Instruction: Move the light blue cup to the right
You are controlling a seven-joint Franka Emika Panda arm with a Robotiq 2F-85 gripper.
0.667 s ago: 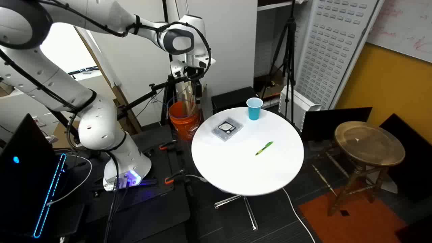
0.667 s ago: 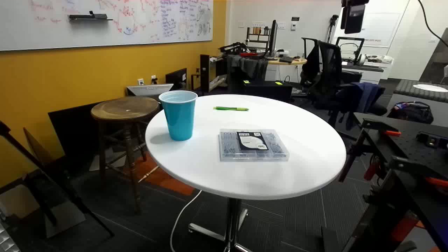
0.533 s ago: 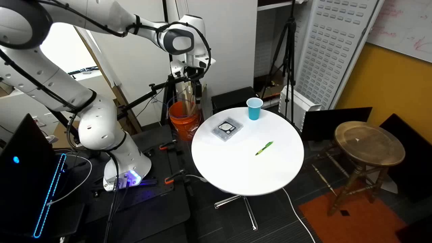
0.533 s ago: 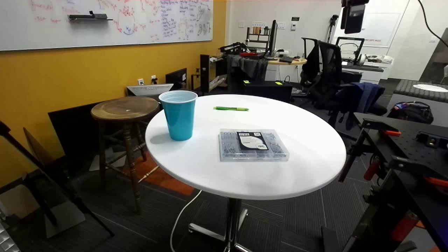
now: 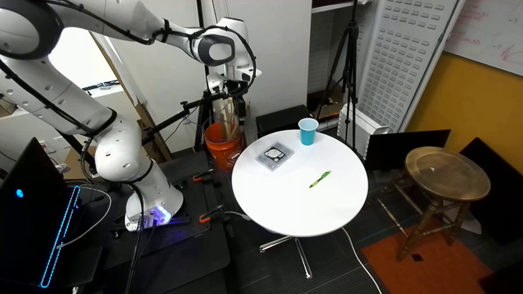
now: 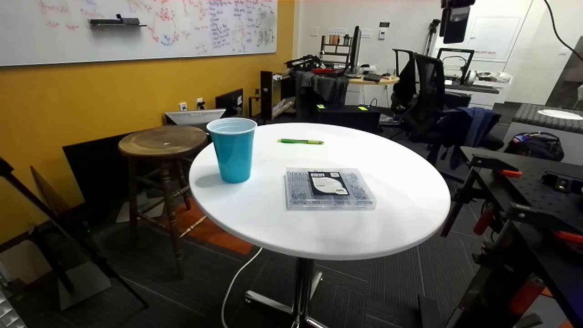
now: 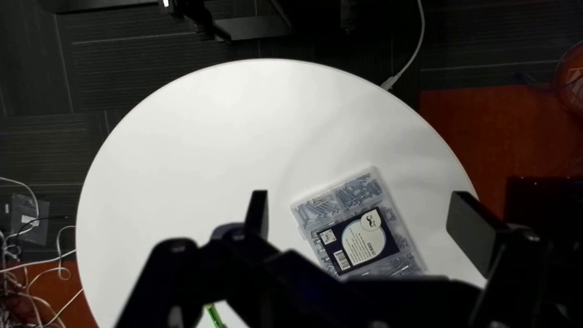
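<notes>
The light blue cup stands upright near the edge of the round white table; it shows in both exterior views [image 5: 307, 134] [image 6: 234, 155]. In the wrist view the cup does not show. My gripper [image 5: 241, 112] hangs above and apart from the table, well away from the cup; part of it shows at the top of an exterior view [image 6: 455, 23]. In the wrist view the gripper [image 7: 362, 223] is open, its two fingers wide apart with nothing held between them. The table surface and a screw box lie below them.
The white table [image 5: 294, 204] also bears a clear flat screw box [image 5: 274, 156] and a green pen [image 5: 320, 179]. A wooden stool [image 5: 447, 173], a black tripod [image 5: 350, 69] and an orange bucket [image 5: 222, 149] stand around it.
The gripper has shifted very slightly, a little to the left in the view where it hangs at the top edge. The cup, screw box and pen have not moved.
</notes>
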